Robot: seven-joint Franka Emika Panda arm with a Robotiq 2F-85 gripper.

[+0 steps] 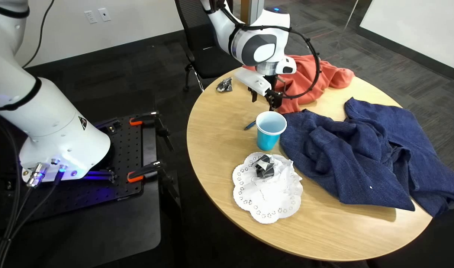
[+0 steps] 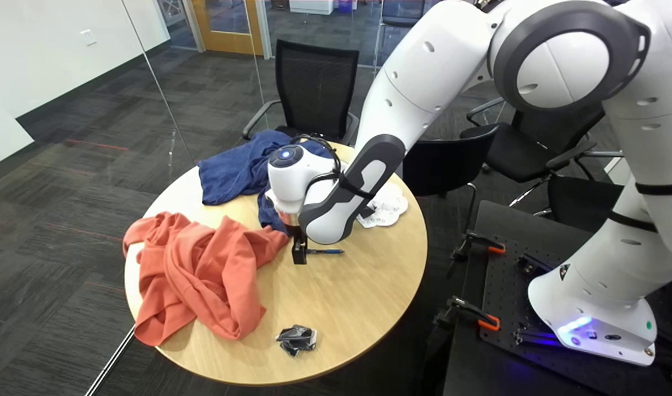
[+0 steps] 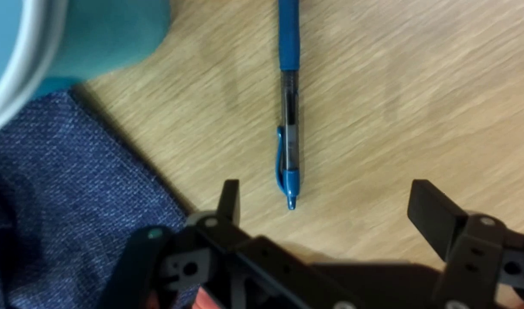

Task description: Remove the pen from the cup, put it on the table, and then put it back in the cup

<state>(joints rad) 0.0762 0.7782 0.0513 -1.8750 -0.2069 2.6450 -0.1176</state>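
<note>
Round wooden table [image 1: 212, 156], filling the centre of an exterior view, with what it bears in order of size. Navy cloth [image 1: 342, 160]: heaped at right in an exterior view. Red cloth [image 2: 203, 269]: rumpled at left in an exterior view. Doily [image 1: 245, 197]: lower centre in an exterior view. Cup [image 1: 267, 140]: upright, just right of centre in an exterior view; upper left corner in the wrist view. Fingers [image 3: 433, 219]: bottom of the wrist view, spread wide, gripping nothing. Pen [image 3: 289, 103]: flat on the table, outside the cup and apart from it, running from the top edge of the wrist view down past its centre, clip end lowermost, nearer the finger on the left of the frame.

Step in hand: by this arrangement, removal and laying down appear complete, and the return to the cup remains. The next move probably calls for shifting the fingers toward the top of the wrist view and slightly leftward to straddle the pen evenly, lowering as needed, and bringing them together; their height above the table is hard to judge. Thereafter the pen should need lifting, turning upright and carrying to the upper left of that view.
</note>
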